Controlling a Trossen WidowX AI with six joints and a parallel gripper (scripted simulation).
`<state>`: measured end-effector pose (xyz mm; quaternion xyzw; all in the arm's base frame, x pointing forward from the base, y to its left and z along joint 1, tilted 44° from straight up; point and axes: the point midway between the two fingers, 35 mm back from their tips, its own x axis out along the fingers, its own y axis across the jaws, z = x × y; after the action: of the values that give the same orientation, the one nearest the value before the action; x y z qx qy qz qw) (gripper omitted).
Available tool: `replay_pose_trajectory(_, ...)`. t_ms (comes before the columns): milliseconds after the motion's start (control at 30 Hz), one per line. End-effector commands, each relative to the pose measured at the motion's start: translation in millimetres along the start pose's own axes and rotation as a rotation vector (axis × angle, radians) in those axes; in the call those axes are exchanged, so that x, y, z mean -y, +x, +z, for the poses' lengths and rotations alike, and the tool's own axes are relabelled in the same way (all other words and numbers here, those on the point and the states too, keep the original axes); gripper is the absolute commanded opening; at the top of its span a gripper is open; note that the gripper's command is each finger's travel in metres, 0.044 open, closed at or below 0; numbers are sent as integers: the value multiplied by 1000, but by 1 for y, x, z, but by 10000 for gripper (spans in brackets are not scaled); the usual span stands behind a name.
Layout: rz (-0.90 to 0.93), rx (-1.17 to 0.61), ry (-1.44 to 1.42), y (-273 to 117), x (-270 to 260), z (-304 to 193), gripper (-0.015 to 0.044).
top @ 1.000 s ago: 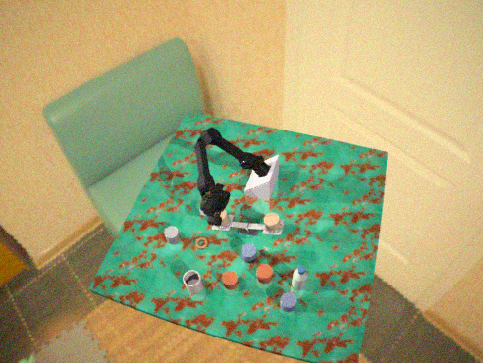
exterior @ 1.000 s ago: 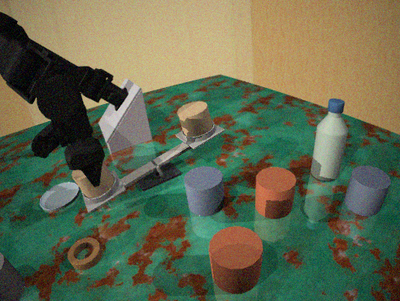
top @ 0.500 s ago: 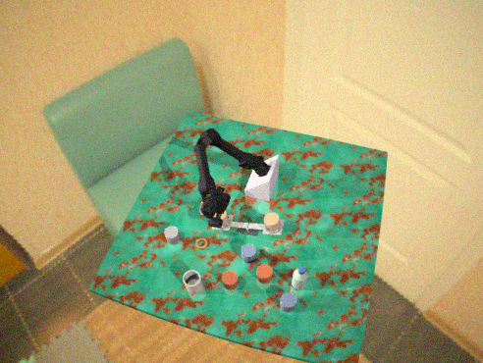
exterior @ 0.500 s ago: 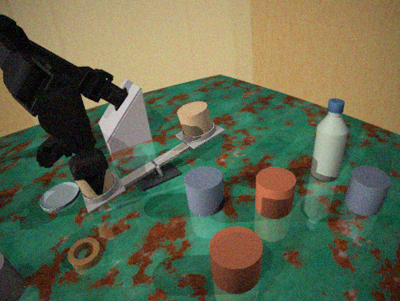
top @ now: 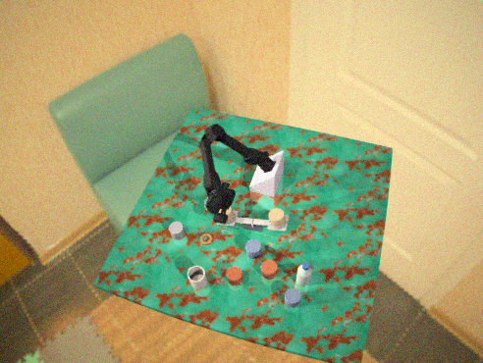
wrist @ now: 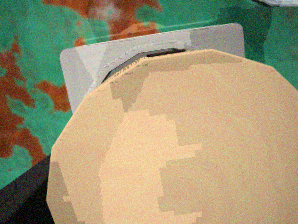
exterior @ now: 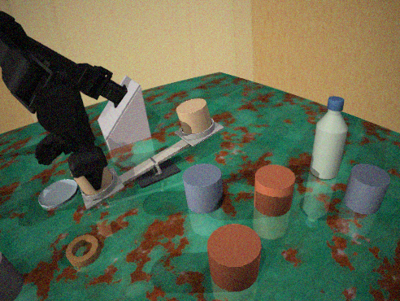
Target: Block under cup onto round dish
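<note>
One tan cup (top: 230, 216) (exterior: 84, 185) (wrist: 175, 140) stands on the lower end of the tilted balance (top: 252, 223) (exterior: 140, 167) (wrist: 215, 39). My gripper (top: 226, 216) (exterior: 93, 181) is shut on this cup, one black finger down its near side in the exterior view. The cup still sits on its end plate. The other tan cup (top: 277, 217) (exterior: 194, 115) stands on the raised end, apart from the gripper. The round pale dish (exterior: 58, 195) lies just beside the lower end; the arm hides most of it in the top view. No block is visible.
A white wedge (top: 267, 176) (exterior: 132, 118) stands behind the balance. On the other side are a wooden ring (top: 206, 238) (exterior: 82, 250), blue cylinders (top: 253, 248) (exterior: 203, 189), red cylinders (top: 235, 276) (exterior: 234, 256), a bottle (top: 303, 276) (exterior: 330, 144), a grey cylinder (top: 177, 230) and a hollow cup (top: 197, 280).
</note>
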<state>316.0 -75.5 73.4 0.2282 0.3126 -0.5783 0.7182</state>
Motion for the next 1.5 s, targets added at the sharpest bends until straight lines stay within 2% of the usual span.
replay_pose_trajectory(0, 3, -7, 0, -4, -2, -1, 85)
replay_pose_trajectory(100, 3, -8, 0, -8, -2, -2, 6)
replay_pose_trajectory(133, 3, -8, 0, -9, -3, -2, 0)
replay_pose_trajectory(1467, 4, -19, -1, -58, -9, -4, 0)
